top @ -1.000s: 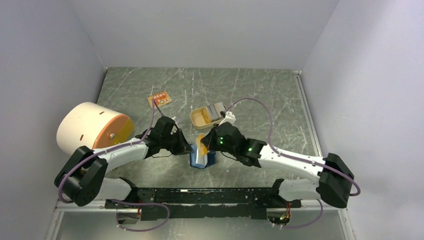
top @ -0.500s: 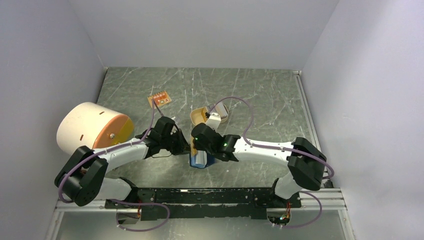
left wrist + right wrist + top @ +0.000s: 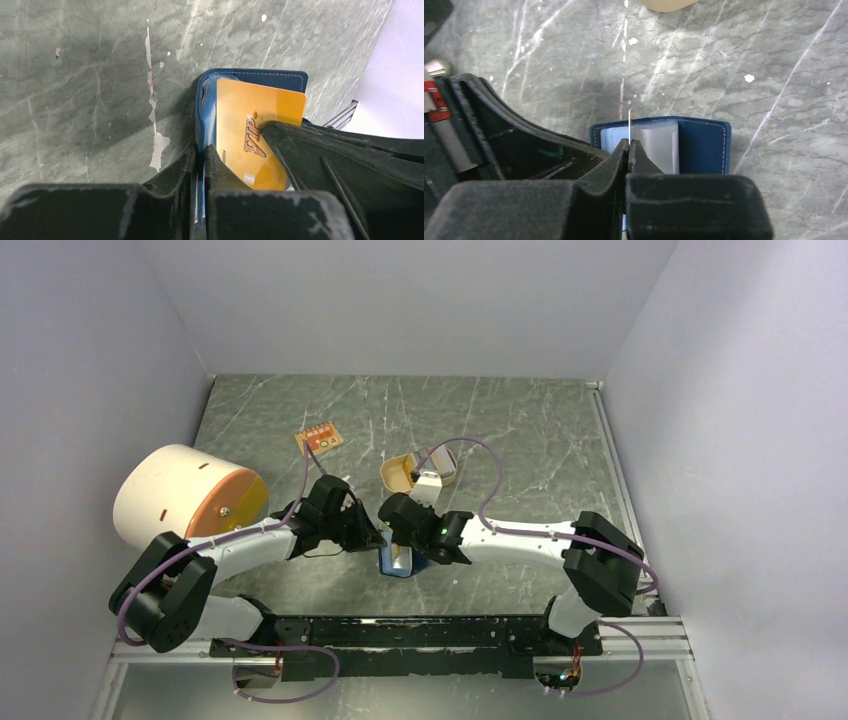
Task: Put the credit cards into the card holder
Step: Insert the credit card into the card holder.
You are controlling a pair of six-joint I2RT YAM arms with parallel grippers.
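Note:
The card holder [image 3: 401, 562] lies open on the table between the two arms, navy outside and light blue inside. My left gripper [image 3: 200, 150] is shut on the edge of the card holder's [image 3: 260, 80] left flap. A gold credit card [image 3: 250, 132] marked VIP stands on edge over the holder's inside. My right gripper [image 3: 629, 142] is shut on this card [image 3: 629, 120], which I see edge-on above the card holder [image 3: 704, 145]. In the top view the right gripper [image 3: 396, 532] covers the card. More grey credit cards [image 3: 443, 465] lie in the tan tray [image 3: 392, 476].
A large cream and orange cylinder [image 3: 185, 490] lies at the left. A small orange board [image 3: 319, 437] sits behind the left arm. The tan tray is just behind the right wrist. White walls close in the table on three sides.
The right arm has lowered the gold card over the open holder. The left gripper has kept its hold and has not moved.

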